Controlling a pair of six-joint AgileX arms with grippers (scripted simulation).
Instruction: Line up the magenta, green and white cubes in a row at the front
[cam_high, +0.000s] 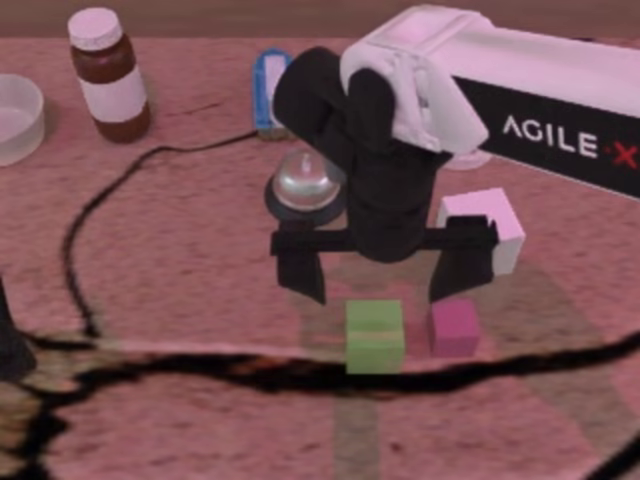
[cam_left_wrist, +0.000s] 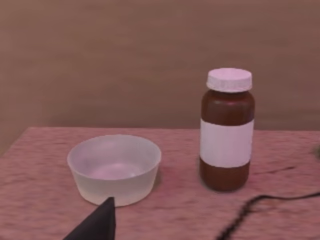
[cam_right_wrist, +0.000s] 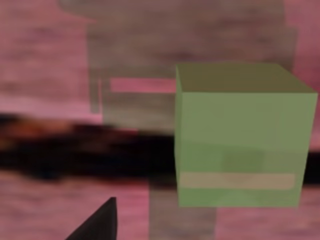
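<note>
The green cube (cam_high: 374, 335) and the smaller magenta cube (cam_high: 455, 327) sit side by side near the front, a small gap between them. Behind the magenta one stands the larger pinkish-white cube (cam_high: 482, 218), partly covered by a finger of my right gripper (cam_high: 380, 272). That gripper hangs open just behind the green cube, its fingers spread wide and holding nothing. The right wrist view shows the green cube (cam_right_wrist: 240, 135) close up and one dark fingertip (cam_right_wrist: 102, 220). My left arm (cam_high: 8, 345) stays parked at the table's left edge; one fingertip (cam_left_wrist: 102, 222) shows in its wrist view.
A brown bottle (cam_high: 108, 75) with a white cap and a translucent bowl (cam_high: 15, 118) stand at the back left. A silver service bell (cam_high: 308, 182) and a blue object (cam_high: 268, 90) sit behind the right gripper. Black streaks cross the pink tabletop.
</note>
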